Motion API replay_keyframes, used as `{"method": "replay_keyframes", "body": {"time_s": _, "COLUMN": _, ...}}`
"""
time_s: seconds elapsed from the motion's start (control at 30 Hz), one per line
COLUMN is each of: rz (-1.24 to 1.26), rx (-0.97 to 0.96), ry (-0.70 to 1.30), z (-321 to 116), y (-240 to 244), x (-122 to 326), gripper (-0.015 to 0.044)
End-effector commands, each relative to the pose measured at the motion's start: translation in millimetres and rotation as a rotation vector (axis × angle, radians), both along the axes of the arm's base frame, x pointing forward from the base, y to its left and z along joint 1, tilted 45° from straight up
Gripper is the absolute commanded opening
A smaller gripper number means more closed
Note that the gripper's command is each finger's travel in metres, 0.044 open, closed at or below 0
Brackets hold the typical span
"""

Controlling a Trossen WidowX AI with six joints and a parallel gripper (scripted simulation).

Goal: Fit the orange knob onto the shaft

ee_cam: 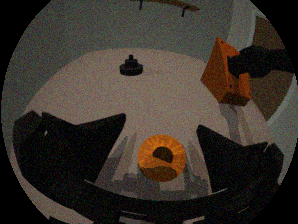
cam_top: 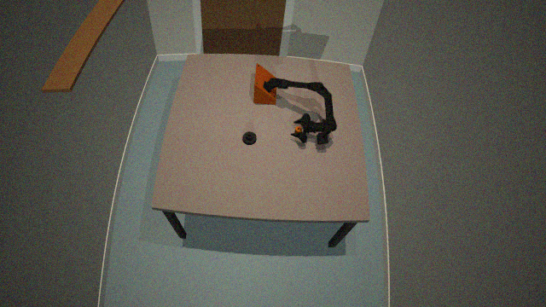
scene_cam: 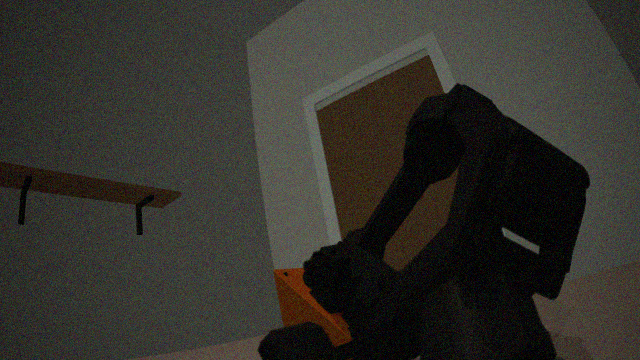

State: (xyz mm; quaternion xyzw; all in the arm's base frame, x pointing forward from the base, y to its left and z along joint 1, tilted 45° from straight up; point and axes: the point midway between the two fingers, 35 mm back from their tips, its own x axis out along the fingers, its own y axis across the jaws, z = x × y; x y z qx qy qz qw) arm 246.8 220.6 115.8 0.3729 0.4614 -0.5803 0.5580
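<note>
The orange knob (cam_top: 299,128) (ee_cam: 161,142) is between my spread fingers and touches neither in the wrist view; its round face with a dark D-shaped hole faces the wrist camera, the flat edge of the hole toward the bottom of the picture. My gripper (cam_top: 295,128) (ee_cam: 162,123) is open wide and holds nothing. The dark round pedestal (cam_top: 245,141) (ee_cam: 131,71) stands left of the gripper in the top view and farther off in the wrist view, with its thin shaft (ee_cam: 131,57) upright and bare. Knob and pedestal cannot be made out in the exterior view.
An orange wedge-shaped bracket (cam_top: 261,95) (scene_cam: 300,302) (ee_cam: 215,75) stands on the table (cam_top: 256,179) behind the pedestal and gripper, and the black arm (cam_top: 299,83) (scene_cam: 500,165) extends from it. A wooden shelf (cam_top: 81,47) (scene_cam: 90,190) is on the wall.
</note>
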Motion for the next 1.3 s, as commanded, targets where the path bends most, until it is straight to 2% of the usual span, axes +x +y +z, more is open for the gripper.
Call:
{"method": "replay_keyframes", "body": {"time_s": 0.0, "rz": 0.005, "rx": 0.040, "ry": -0.056, "z": 30.9, "y": -28.7, "x": 5.6, "gripper": 0.0440}}
{"method": "replay_keyframes", "body": {"time_s": 0.1, "rz": 0.013, "rx": 0.065, "ry": -0.096, "z": 51.3, "y": -52.1, "x": 5.3, "gripper": 0.0440}}
{"method": "replay_keyframes", "body": {"time_s": 0.3, "rz": -0.007, "rx": 0.125, "ry": -0.066, "z": 49.6, "y": -54.8, "x": 3.8, "gripper": 0.0440}}
{"method": "replay_keyframes", "body": {"time_s": 0.47, "rz": -0.120, "rx": 0.599, "ry": 0.073, "z": 45.7, "y": -55.5, "x": 1.8, "gripper": 0.0440}}
{"method": "replay_keyframes", "body": {"time_s": 0.57, "rz": -0.151, "rx": 0.918, "ry": 0.067, "z": 58.7, "y": -57.3, "x": 7.4, "gripper": 0.0440}}
{"method": "replay_keyframes", "body": {"time_s": 0.63, "rz": -0.154, "rx": 1.057, "ry": 0.042, "z": 67.5, "y": -60.1, "x": 10.8, "gripper": 0.0440}}
{"method": "replay_keyframes", "body": {"time_s": 1.13, "rz": -0.138, "rx": 1.076, "ry": 0.034, "z": 68.8, "y": -60.5, "x": 11.2, "gripper": 0.0440}}
{"method": "replay_keyframes", "body": {"time_s": 1.27, "rz": 0.185, "rx": 1.107, "ry": -0.043, "z": 68.5, "y": -60.2, "x": 11.2, "gripper": 0.0440}}
